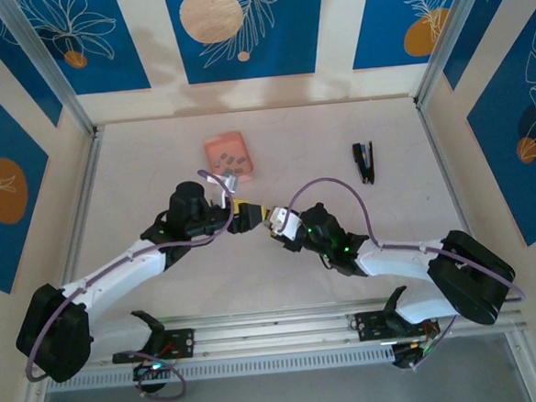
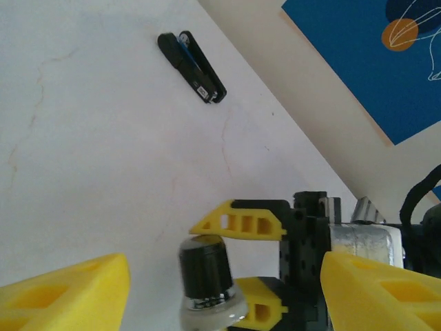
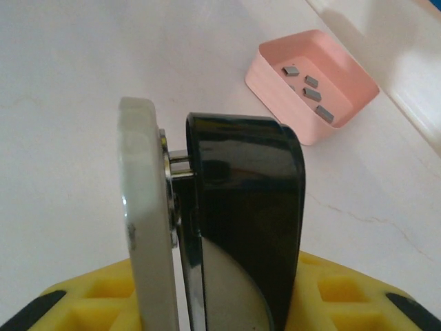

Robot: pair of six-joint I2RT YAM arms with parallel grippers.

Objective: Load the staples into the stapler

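In the right wrist view, the right gripper (image 3: 218, 300) has its yellow jaws closed partway on the slim silver-and-black metal stapler (image 3: 241, 207), which stands upright between them. Beyond it, up and right, the tiny dark-grey metal staples (image 3: 311, 93) lie in the small salmon-pink square tray (image 3: 286, 107). In the left wrist view, the left gripper (image 2: 226, 272) is spread wide and grips nothing, with the stapler's tip in the gap. A small black elongated object (image 2: 191, 67) lies far ahead. From above, the grippers meet tip to tip just short of the tray.

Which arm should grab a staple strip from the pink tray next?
Left, likely. The left claw is open and empty, nearer the pink tray holding the staples; the right claw is shut on the stapler.
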